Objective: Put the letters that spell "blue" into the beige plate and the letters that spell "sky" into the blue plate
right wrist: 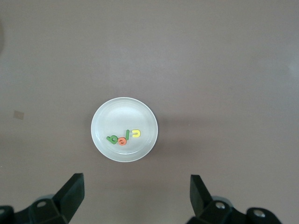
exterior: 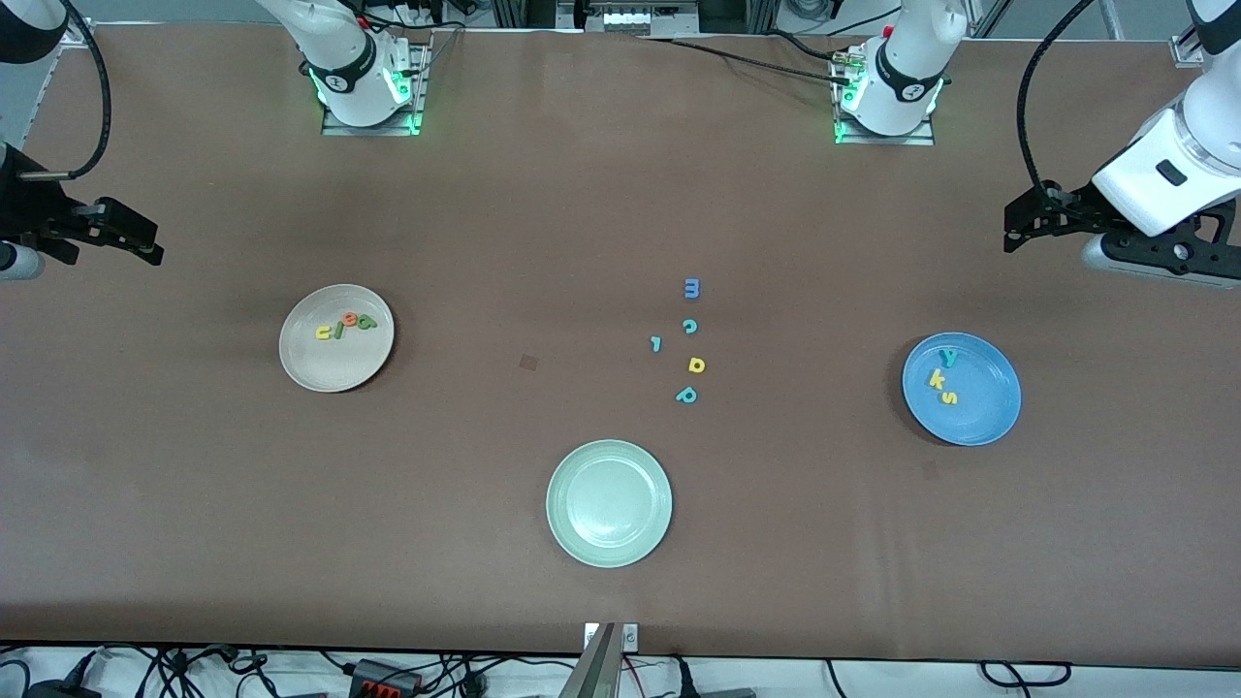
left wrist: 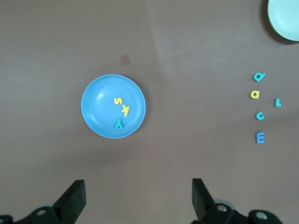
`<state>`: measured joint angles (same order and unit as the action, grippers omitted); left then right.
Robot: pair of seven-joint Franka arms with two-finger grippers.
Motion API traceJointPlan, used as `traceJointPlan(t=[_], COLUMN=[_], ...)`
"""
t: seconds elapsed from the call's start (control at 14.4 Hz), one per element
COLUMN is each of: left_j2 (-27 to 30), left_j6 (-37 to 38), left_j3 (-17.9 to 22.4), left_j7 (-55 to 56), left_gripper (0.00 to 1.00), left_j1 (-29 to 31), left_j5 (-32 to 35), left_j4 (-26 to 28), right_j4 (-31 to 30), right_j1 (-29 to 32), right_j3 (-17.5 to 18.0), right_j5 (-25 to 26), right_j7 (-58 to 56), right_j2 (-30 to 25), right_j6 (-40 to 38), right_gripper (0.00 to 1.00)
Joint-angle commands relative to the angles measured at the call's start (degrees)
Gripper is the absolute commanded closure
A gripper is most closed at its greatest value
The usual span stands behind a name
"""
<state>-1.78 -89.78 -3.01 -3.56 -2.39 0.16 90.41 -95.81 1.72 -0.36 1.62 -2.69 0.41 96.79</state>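
Observation:
The beige plate (exterior: pixel 320 368) (right wrist: pixel 124 116) holds the green b (right wrist: pixel 112 138), orange-red e (right wrist: pixel 122 140), green l (right wrist: pixel 127 134) and yellow u (right wrist: pixel 136 133). In the blue plate (exterior: pixel 984 412) (left wrist: pixel 100 107) lie the yellow s (left wrist: pixel 117 100), yellow k (left wrist: pixel 125 110) and teal y (left wrist: pixel 119 123). My right gripper (exterior: pixel 145 237) (right wrist: pixel 137 184) hangs open and empty, high over bare table at the right arm's end, apart from the beige plate. My left gripper (exterior: pixel 1013 228) (left wrist: pixel 138 186) hangs open and empty over bare table at the left arm's end, apart from the blue plate.
A pale green plate (exterior: pixel 609 543) with nothing in it sits nearest the front camera, mid-table. Loose letters lie farther from the camera than it: blue m (exterior: pixel 691 288), teal c (exterior: pixel 689 327), teal l-like piece (exterior: pixel 656 343), yellow a (exterior: pixel 696 364), teal p (exterior: pixel 686 395).

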Motion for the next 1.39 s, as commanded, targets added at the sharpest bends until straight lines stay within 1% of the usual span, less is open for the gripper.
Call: traceJointPlan(t=[0.0, 0.21, 0.49, 0.69, 1.32], left_j2=[-0.8, -0.8, -0.8, -0.8, -0.7], left_j6=[1.4, 1.4, 1.4, 1.4, 1.5], left_j3=[0.2, 0.2, 0.2, 0.2, 0.2], left_j7=[-0.2, -0.1, 0.0, 0.4, 0.2], left_gripper=[0.0, 0.0, 0.0, 0.0, 0.0], left_j1=[-0.2, -0.2, -0.2, -0.2, -0.2], left_j5=[-0.6, -0.6, -0.6, -0.6, -0.6], left_j4=[-1.8, -1.8, -1.8, -1.8, -1.8], right_j4=[-0.5, -0.5, -0.3, -0.3, -0.4], right_j1=[0.2, 0.2, 0.2, 2.2, 1.7], right_j3=[0.0, 0.0, -0.1, 0.4, 0.4], right_j5=[-0.2, -0.2, 0.1, 0.1, 0.7], right_j7=[0.0, 0.0, -0.2, -0.2, -0.3], right_j2=[-0.3, 0.6, 0.5, 0.6, 0.3], right_j6=[1.1, 2.6, 2.4, 2.6, 2.4], right_gripper=[0.0, 0.0, 0.0, 0.0, 0.0])
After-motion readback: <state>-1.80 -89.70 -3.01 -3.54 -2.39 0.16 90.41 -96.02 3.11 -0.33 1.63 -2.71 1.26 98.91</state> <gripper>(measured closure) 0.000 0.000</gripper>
